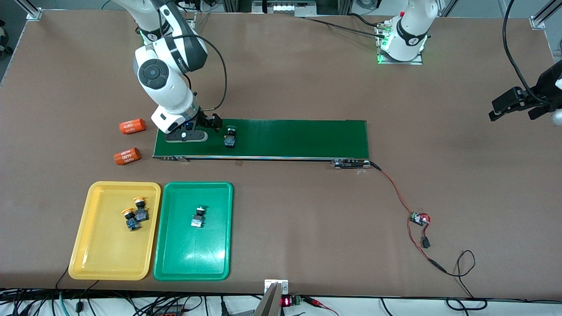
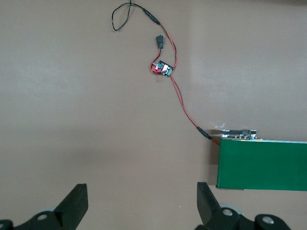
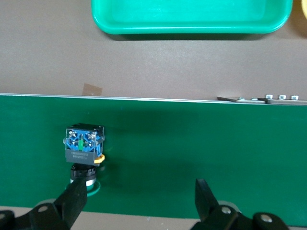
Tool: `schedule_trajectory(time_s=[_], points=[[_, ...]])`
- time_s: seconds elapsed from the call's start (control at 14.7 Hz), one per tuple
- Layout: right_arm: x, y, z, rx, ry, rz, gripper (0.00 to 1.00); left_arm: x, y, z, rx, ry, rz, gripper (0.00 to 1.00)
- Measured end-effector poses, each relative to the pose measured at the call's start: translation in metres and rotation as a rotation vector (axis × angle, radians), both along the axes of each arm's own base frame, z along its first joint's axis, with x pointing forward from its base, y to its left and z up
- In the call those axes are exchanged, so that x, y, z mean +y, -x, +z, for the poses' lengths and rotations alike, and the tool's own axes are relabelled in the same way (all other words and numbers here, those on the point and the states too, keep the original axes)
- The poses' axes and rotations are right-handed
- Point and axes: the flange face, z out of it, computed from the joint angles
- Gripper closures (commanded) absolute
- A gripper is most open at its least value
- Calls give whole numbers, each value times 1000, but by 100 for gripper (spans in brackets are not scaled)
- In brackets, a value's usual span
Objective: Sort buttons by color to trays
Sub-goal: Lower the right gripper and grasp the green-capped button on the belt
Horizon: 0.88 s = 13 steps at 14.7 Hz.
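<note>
Low in the frame sit your two trays, side by side on the bench. The yellow tray (image 1: 88, 245) holds two yellow-capped buttons (image 1: 136, 215), touching or nearly so. The green tray (image 1: 193, 259) holds one green-capped button (image 1: 198, 217).

Up to mid-frame now: the last green-capped button (image 1: 229, 137) lies on the dark green belt (image 1: 298, 138), near the right arm's end of it. It looks to be on its side, cap toward the robots. Expect it to be light, hard plastic. The round cap is slick and could squirt out, so take it by the flat sides of the square black-and-blue body. It may tip or roll if nudged.

Your right claw (image 1: 214, 125) hangs low over that belt end, released and wide, just beside the button. In the right wrist view the button (image 3: 84, 151) sits off toward one finger (image 3: 72, 201), not centred, so you would want to line up first.

The belt looks smooth, the brown bench matte. Two orange cylinders marked 4680 (image 1: 132, 126) lie just off the belt's end, close to your approach.

The left claw (image 1: 513, 112) waits, released, over bare bench at the frame's edge. A red wire (image 1: 395, 193) runs from the belt to a small circuit board (image 1: 419, 218).
</note>
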Motion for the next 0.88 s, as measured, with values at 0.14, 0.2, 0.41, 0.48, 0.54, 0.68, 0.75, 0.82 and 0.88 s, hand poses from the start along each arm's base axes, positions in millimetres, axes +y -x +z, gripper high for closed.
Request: schedule_trajectory(time_s=[0.14,0.2,0.41,0.48,0.54,0.68,0.75,0.82,0.88], points=[[1,-2,-9,-5,-5,-8,0,0,0,0,0,0,0,0],[1,-4,-14,-8,-8,-16,0,0,0,0,0,0,0,0],[0,-6,-23,-7,-10,-30,0,0,0,0,-3,0,1,0],[-1,-6,-23,-7,-9,-38,0,0,-1,0,-8,0,1,0],[-3,-7,-23,-7,-9,-47,0,0,-1,0,-11,0,1,0],[-4,-8,-23,-6,-8,-72,0,0,-2,-1,-10,0,1,0],[-4,-8,-23,-5,-8,-88,0,0,-2,-2,-9,0,1,0],[-4,-8,-23,-4,-7,-99,0,1,-2,-2,-9,0,1,0],[-4,-8,-24,-3,-7,-102,0,1,-2,-2,-9,0,2,0]])
